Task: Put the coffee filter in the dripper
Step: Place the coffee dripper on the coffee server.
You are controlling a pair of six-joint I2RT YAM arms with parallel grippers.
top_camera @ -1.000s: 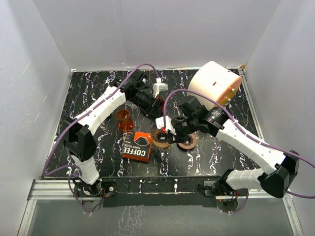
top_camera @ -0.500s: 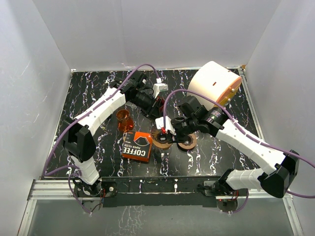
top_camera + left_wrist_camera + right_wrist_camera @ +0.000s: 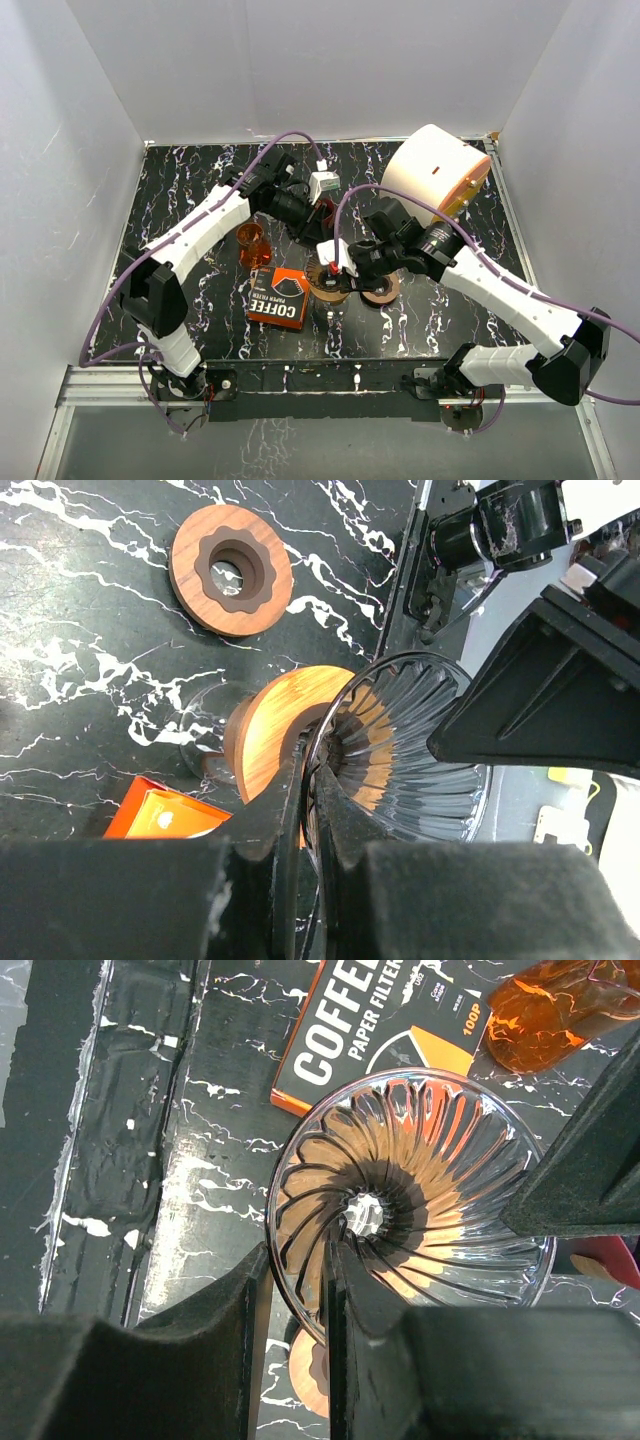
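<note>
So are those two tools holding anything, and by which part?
Yes. The left tool and the right tool each pinch the glass dripper by its thin rim, one finger inside, one outside.

The dripper (image 3: 410, 1175) is clear, glossy ribbed glass with a smooth, pale wood collar (image 3: 275, 730), and a second wood ring (image 3: 231, 569) has a darker matt centre. The counter (image 3: 80, 680) is polished black stone-look with white veins. The filter box (image 3: 390, 1010) is printed cardboard, and the left end effector (image 3: 308, 810) has fingers (image 3: 120, 900) of grainy matt black plastic.
</note>
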